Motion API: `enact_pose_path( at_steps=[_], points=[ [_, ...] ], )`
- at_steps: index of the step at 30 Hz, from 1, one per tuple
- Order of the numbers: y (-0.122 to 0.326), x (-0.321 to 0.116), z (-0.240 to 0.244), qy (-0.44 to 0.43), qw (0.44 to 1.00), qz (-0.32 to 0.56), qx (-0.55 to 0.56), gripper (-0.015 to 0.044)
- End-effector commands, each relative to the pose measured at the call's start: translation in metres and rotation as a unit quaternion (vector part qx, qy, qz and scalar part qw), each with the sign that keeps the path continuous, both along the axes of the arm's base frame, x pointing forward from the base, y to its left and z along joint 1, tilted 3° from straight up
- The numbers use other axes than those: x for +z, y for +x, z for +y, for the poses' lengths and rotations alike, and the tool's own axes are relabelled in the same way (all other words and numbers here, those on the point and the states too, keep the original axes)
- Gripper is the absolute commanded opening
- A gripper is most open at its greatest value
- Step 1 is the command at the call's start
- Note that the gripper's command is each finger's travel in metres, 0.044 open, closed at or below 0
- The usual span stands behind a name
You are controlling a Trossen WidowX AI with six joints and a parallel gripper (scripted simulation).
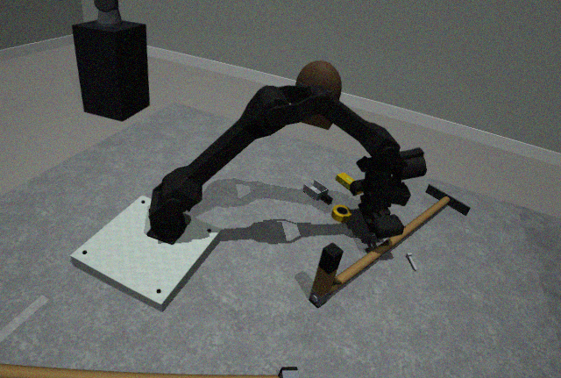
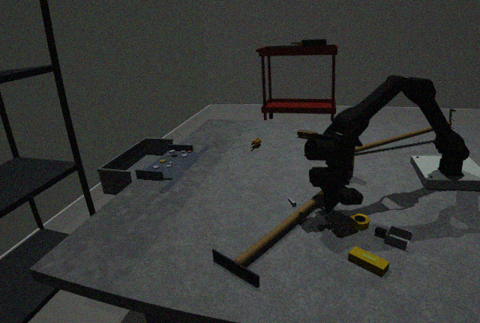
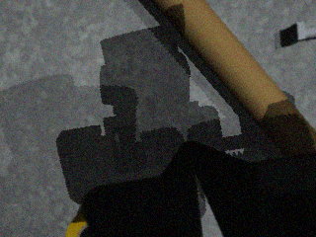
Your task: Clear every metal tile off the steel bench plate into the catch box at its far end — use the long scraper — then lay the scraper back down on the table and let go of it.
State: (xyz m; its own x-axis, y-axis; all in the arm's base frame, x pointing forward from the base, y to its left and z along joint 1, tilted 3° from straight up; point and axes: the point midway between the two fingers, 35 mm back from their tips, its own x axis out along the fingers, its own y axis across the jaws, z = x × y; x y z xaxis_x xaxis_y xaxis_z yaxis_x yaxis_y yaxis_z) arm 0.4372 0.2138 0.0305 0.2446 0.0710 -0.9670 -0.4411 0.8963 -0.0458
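The long scraper [image 1: 421, 218] [image 2: 275, 235] [image 3: 227, 54] lies on the table, with a wooden handle, a dark cross blade [image 1: 436, 192] [image 2: 247, 274] and an upright dark-topped grip [image 1: 327, 269] at the other end. My gripper [image 1: 371, 244] [image 2: 328, 208] [image 3: 189, 147] is shut and empty, pointing down low beside the middle of the handle. Whether it touches the handle is unclear. Several small tiles, one yellow [image 2: 163, 161] and one pale [image 2: 155, 166], lie on the bluish steel plate [image 2: 178, 165]. The catch box [image 2: 114, 181] stands at the plate's far end; its inside is mostly hidden.
Near the gripper are a yellow ring [image 1: 341, 218] [image 2: 360, 227], a yellow block [image 1: 344, 178] [image 2: 368, 261], a metal bracket [image 1: 312, 192] [image 2: 396, 240] and a small bolt-like piece [image 1: 411, 262] [image 2: 292, 201]. Another long wooden pole [image 1: 136, 374] [image 2: 387, 140] lies on the arm's other side.
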Motion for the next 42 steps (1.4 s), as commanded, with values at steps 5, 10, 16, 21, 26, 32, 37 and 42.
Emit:
enact_pose_path(
  at_steps=[5, 10, 16, 21, 26, 32, 37, 42],
  points=[
    [0.008, -0.001, -0.003, -0.001, 1.0, 0.0, -0.001, 0.0],
    [0.012, 0.0, -0.005, -0.001, 1.0, 0.0, -0.001, 0.0],
    [0.018, 0.001, -0.007, -0.001, 1.0, -0.001, -0.001, 0.0],
    [0.022, 0.001, -0.009, -0.001, 1.0, -0.001, -0.001, 0.0],
    [0.027, 0.002, -0.011, -0.001, 1.0, -0.001, -0.001, 0.0],
    [0.032, 0.002, -0.014, -0.001, 1.0, -0.002, -0.001, 0.0],
    [0.037, 0.003, -0.016, -0.001, 1.0, -0.002, -0.001, 0.0],
    [0.041, 0.003, -0.019, -0.001, 1.0, -0.003, -0.001, 0.0]
  ],
)
